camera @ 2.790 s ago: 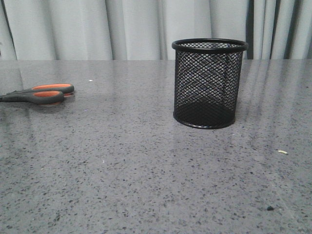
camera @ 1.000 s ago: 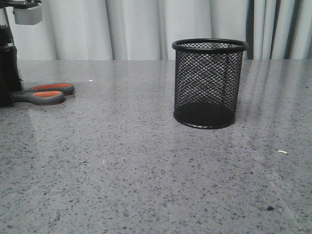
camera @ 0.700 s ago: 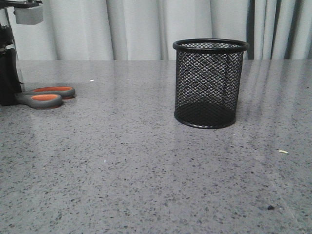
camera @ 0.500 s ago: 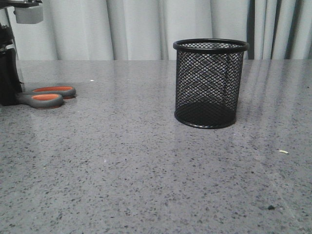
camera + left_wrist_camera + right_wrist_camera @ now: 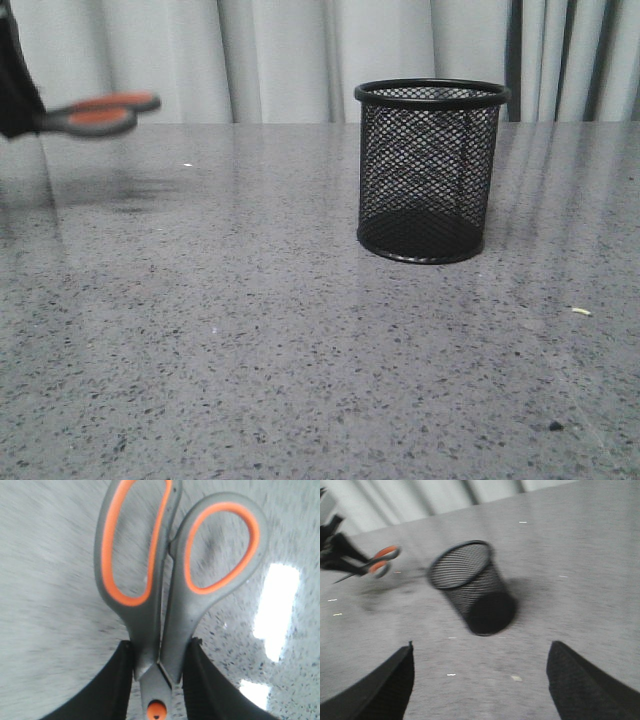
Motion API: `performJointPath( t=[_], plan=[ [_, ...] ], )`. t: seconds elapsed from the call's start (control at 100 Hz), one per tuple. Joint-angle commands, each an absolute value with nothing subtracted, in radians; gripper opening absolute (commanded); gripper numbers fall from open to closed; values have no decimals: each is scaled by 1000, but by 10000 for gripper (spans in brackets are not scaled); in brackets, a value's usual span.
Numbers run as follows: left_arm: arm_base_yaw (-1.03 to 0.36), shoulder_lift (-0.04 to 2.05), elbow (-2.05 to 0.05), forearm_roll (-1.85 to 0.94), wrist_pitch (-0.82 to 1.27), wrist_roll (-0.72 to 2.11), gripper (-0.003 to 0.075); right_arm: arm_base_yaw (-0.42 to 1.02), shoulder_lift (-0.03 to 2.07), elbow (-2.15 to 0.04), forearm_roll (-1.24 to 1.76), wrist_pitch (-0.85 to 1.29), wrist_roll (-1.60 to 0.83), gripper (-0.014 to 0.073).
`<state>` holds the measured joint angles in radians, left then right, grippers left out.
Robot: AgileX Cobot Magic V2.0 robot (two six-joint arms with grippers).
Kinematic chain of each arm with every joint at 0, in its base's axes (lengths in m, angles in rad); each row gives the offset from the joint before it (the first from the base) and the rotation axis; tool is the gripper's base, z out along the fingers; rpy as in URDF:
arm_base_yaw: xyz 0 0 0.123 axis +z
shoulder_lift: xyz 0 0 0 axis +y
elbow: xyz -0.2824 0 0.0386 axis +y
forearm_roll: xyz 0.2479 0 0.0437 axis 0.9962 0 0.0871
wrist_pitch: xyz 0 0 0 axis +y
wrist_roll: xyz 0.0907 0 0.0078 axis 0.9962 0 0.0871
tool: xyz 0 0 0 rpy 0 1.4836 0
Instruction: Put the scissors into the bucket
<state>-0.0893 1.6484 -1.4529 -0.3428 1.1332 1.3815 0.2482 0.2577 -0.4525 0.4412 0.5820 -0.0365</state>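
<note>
The scissors (image 5: 98, 112), grey handles lined orange, hang in the air at the far left above the table, held level. My left gripper (image 5: 159, 647) is shut on them just above the orange pivot dot, handles pointing away; the blades are hidden. In the front view only a dark part of that gripper (image 5: 14, 95) shows at the left edge. The scissors also show in the right wrist view (image 5: 379, 562). The black mesh bucket (image 5: 431, 170) stands upright right of centre, empty, and shows in the right wrist view (image 5: 470, 587). My right gripper (image 5: 480, 652) is open and empty, away from the bucket.
The grey speckled table (image 5: 250, 330) runs across the whole view, with pale curtains (image 5: 280, 55) behind it. A small pale crumb (image 5: 580, 312) and a dark speck (image 5: 554, 427) lie at the front right.
My left gripper came down at the far left, closed on the scissors lying on the table, and has lifted them up off the surface. The bucket has not moved.
</note>
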Motion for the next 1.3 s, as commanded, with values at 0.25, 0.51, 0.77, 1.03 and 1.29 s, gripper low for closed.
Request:
performJointPath(
  t=[0.25,0.51,0.77,1.03,1.29],
  plan=[
    [-292,1361,-1477,-458,1029,1378,43,327,281,-547,989,523,-412,488],
    [-527,1251,-1477,-460,966,1378,43,327,381,-716,1030,602,-452,491],
    [-700,1232,-1477,-481,917,1378,43,327,548,-832,1080,655,-486,491],
    [-741,1232,-1477,-489,874,1378,43,327,695,-921,1088,670,-501,491],
    [-741,1232,-1477,-489,874,1378,43,327,812,-991,1193,709,-558,491]
  ],
)
